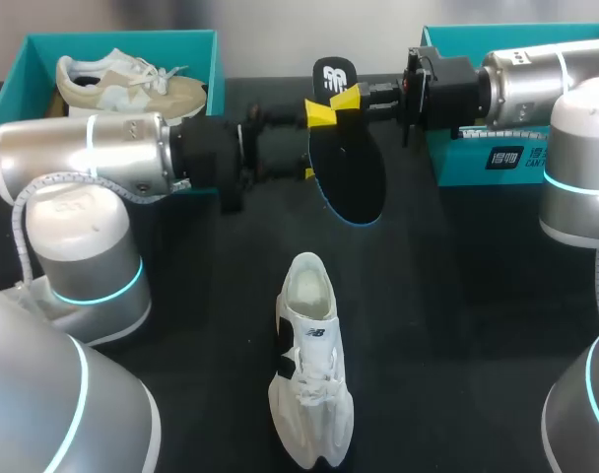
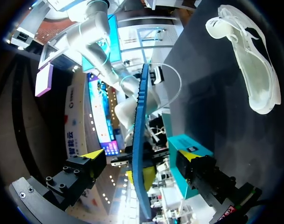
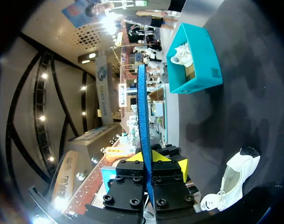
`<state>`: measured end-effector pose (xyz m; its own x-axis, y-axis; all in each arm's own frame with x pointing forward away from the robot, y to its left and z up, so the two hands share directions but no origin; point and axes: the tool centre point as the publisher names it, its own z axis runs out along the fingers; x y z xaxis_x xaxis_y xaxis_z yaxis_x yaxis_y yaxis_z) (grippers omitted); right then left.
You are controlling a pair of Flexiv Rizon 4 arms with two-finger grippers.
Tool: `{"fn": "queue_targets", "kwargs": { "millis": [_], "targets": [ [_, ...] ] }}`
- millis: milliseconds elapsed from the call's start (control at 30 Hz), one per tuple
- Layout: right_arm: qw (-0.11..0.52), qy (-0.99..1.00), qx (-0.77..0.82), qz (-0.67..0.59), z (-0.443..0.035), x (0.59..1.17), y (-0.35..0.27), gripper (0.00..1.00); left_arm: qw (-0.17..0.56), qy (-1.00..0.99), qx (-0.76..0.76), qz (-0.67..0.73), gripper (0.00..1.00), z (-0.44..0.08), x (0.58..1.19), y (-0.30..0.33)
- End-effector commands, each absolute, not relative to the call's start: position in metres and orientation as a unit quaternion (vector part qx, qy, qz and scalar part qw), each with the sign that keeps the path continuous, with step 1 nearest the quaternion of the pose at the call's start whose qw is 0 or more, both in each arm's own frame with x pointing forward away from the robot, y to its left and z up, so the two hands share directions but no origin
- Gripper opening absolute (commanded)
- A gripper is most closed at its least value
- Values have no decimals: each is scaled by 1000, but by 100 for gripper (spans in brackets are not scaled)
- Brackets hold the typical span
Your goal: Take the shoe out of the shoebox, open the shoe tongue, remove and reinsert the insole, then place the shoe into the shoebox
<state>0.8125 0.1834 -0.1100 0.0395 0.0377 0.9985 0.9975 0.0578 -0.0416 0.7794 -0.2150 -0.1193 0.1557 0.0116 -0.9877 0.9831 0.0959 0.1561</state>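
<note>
A white shoe (image 1: 309,379) lies on the black table near the front, its opening toward the back; it also shows in the wrist views (image 2: 247,65) (image 3: 230,179). Its black insole (image 1: 347,175) with a blue edge hangs in the air above mid-table. My right gripper (image 1: 341,101) is shut on the insole's top end, and the right wrist view shows the insole (image 3: 142,107) edge-on between the closed tips (image 3: 149,161). My left gripper (image 1: 309,143) stands open around the insole (image 2: 139,154), one finger on each side (image 2: 141,158), neither touching it.
A teal shoebox (image 1: 24,74) at the back left holds a beige shoe (image 1: 132,84); it shows ahead of the right gripper (image 3: 193,58). A second teal box (image 1: 497,163) sits at the back right under my right arm.
</note>
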Motion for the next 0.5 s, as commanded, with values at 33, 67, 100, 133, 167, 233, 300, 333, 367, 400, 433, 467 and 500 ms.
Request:
{"fn": "queue_targets", "kwargs": {
  "millis": [33, 67, 100, 133, 167, 233, 300, 333, 367, 400, 433, 467, 500],
  "targets": [
    [515, -513, -505, -465, -110, 812, 185, 0, 563, 481, 510, -436, 91, -116, 785, -227],
    [515, -513, -505, -465, -110, 812, 185, 0, 563, 481, 510, -437, 89, -115, 784, -228],
    [515, -513, -505, -465, -110, 812, 185, 0, 562, 480, 511, -439, 88, -115, 783, -228],
    [515, -513, -505, -465, -110, 812, 185, 0, 562, 480, 511, -439, 83, -115, 782, -228],
    [515, -513, -505, -465, -110, 812, 185, 0, 562, 480, 511, -439, 74, -115, 782, -228],
    [515, -513, -505, -465, -110, 812, 185, 0, 563, 481, 510, -438, 61, -116, 781, -229],
    [515, -513, -505, -465, -110, 812, 185, 0, 564, 481, 509, -438, 50, -115, 782, -229],
    [515, -513, -505, -465, -110, 812, 185, 0, 565, 481, 509, -438, 49, -114, 782, -229],
    [515, -513, -505, -465, -110, 812, 185, 0, 566, 480, 508, -437, 49, -113, 782, -229],
    [515, -513, -505, -465, -110, 812, 185, 0, 567, 480, 508, -436, 46, -112, 782, -228],
    [515, -513, -505, -465, -110, 812, 185, 0, 568, 480, 507, -436, 46, -111, 781, -227],
    [515, -513, -505, -465, -110, 812, 185, 0, 568, 479, 507, -436, 45, -111, 781, -226],
    [515, -513, -505, -465, -110, 812, 185, 0, 569, 478, 507, -436, 43, -110, 780, -224]
  ]
}}
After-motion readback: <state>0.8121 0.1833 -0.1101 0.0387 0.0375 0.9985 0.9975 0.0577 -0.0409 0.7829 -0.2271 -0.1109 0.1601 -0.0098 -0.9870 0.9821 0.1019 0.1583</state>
